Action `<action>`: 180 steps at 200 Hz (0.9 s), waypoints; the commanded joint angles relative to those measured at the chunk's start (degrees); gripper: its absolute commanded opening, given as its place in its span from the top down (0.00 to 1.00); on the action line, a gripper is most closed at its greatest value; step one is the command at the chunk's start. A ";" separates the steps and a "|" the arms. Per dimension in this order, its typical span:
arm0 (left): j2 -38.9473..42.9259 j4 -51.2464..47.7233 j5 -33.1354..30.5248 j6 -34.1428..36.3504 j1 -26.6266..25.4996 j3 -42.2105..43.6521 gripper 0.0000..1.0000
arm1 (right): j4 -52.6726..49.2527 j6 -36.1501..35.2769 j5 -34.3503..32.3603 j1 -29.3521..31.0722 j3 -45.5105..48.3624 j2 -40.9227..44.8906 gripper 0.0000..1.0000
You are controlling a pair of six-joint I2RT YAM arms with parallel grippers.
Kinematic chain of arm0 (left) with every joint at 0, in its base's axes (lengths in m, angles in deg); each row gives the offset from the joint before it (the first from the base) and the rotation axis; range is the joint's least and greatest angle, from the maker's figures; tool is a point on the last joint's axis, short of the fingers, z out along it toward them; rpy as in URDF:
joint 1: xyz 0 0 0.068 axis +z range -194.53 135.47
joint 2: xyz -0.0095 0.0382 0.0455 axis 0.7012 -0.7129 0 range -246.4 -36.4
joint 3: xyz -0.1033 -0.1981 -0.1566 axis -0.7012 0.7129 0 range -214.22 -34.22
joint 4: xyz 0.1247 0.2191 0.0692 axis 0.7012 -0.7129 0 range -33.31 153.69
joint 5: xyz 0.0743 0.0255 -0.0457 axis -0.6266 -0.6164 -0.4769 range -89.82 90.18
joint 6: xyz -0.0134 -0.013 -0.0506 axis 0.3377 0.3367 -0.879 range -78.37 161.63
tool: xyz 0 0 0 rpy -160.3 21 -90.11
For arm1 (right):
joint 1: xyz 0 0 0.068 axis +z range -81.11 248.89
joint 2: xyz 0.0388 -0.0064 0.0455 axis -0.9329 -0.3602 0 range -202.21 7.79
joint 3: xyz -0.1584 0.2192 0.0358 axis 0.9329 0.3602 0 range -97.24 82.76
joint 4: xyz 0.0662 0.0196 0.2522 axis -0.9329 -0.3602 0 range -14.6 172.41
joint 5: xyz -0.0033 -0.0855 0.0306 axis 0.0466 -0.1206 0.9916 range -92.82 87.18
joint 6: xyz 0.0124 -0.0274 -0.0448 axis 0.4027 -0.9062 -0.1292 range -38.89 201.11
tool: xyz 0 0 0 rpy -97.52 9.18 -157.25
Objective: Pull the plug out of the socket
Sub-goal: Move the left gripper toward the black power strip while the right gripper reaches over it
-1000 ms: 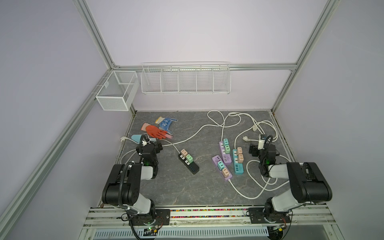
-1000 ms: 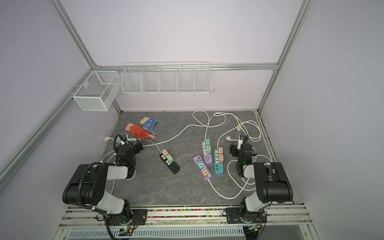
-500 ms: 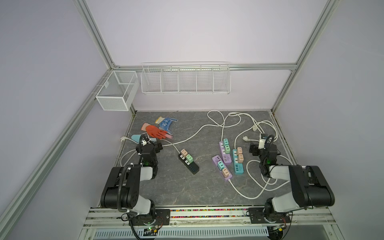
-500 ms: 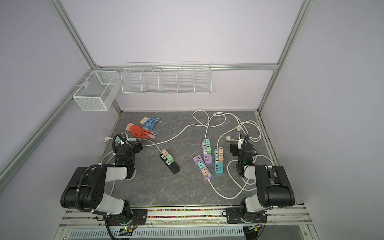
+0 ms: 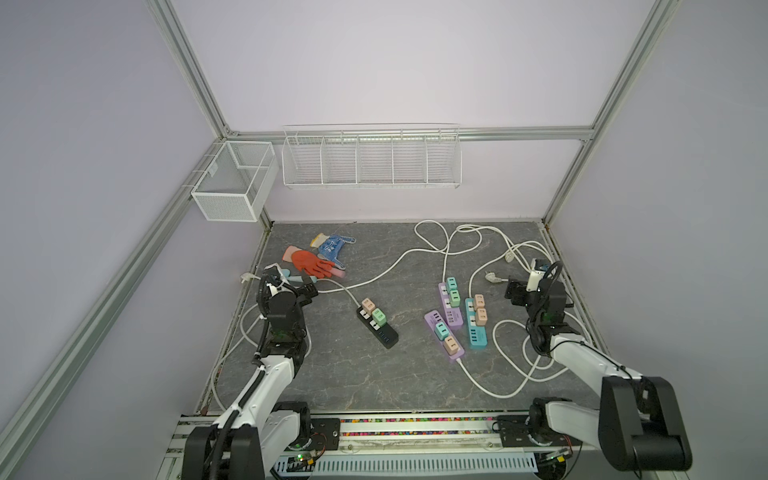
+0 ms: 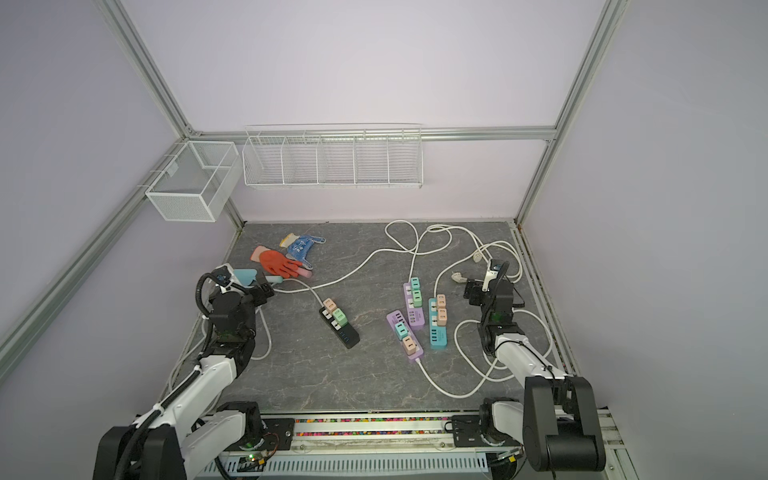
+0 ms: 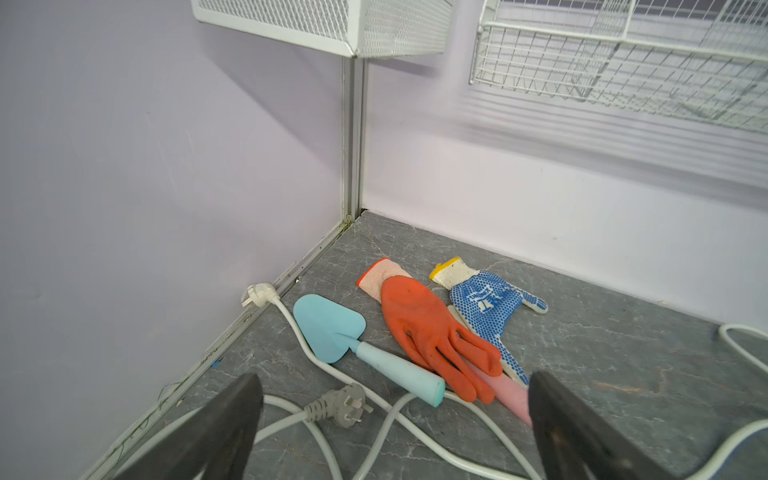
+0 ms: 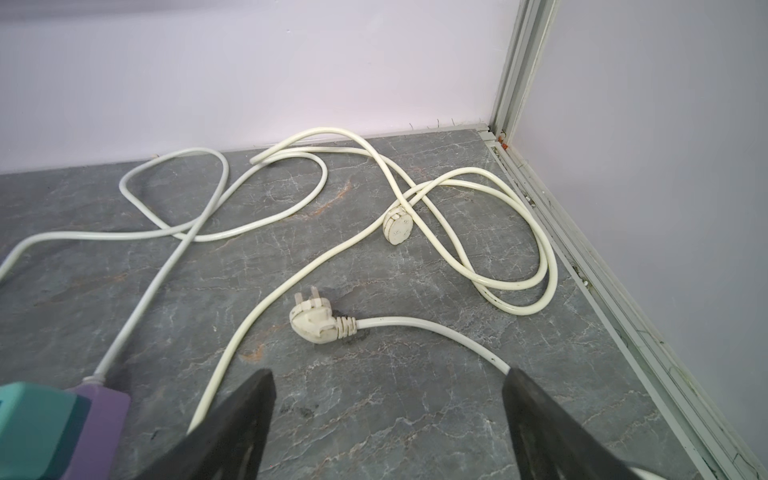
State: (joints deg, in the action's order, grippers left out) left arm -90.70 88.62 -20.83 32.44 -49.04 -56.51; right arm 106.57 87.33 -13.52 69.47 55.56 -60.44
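Note:
Four power strips lie mid-table, each with two coloured plugs seated in its sockets. The black strip (image 5: pixel 384 334) carries a pink plug (image 5: pixel 368 305) and a green plug (image 5: pixel 379 318). Two purple strips (image 5: pixel 453 316) (image 5: pixel 432 319) and a teal strip (image 5: pixel 476 334) lie to its right. My left gripper (image 5: pixel 291 282) (image 7: pixel 395 415) hovers open at the left edge, over loose cord. My right gripper (image 5: pixel 534 282) (image 8: pixel 386 415) hovers open over loose cord at the right. A teal plug (image 8: pixel 33 428) on a purple strip (image 8: pixel 99 415) shows beside it.
An orange glove (image 7: pixel 424 328), a blue-dotted glove (image 7: pixel 486 303) and a light blue trowel (image 7: pixel 328 328) lie ahead of the left gripper, with a loose grey plug (image 7: pixel 340 405). White cords and a loose white plug (image 8: pixel 316 324) sprawl at the right. Wire baskets (image 5: pixel 370 158) hang on the walls.
Both arms' rear links have sunk lower toward the front rail. The grippers stay nearly where they were, both still open.

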 commanded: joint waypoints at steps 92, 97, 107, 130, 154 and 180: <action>24.06 -33.92 -0.83 -25.86 0.03 -3.72 0.00 | -34.84 28.02 9.38 -0.12 -9.99 14.19 0.12; 24.58 -35.22 -0.14 -26.09 0.03 -4.00 0.00 | -35.31 27.54 9.89 0.30 -10.42 14.31 0.12; 25.72 -37.26 1.66 -27.01 0.01 -4.41 0.00 | -36.66 26.60 10.35 1.53 -11.43 14.34 0.12; 26.97 -40.13 6.84 -27.99 0.03 -4.41 0.00 | -39.51 25.60 10.37 5.74 -13.57 14.05 0.12; 26.97 -44.63 11.47 -29.75 0.03 -5.98 0.00 | -42.26 24.79 10.60 10.45 -15.80 12.96 0.12; 26.84 -47.56 17.80 -31.23 0.01 -7.02 0.00 | -44.10 23.62 10.99 16.22 -17.71 10.26 0.12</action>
State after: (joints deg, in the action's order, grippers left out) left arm -64.14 47.03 -10.45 3.96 -49.04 -61.05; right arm 66.07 112.38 -3.86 81.23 39.93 -47.72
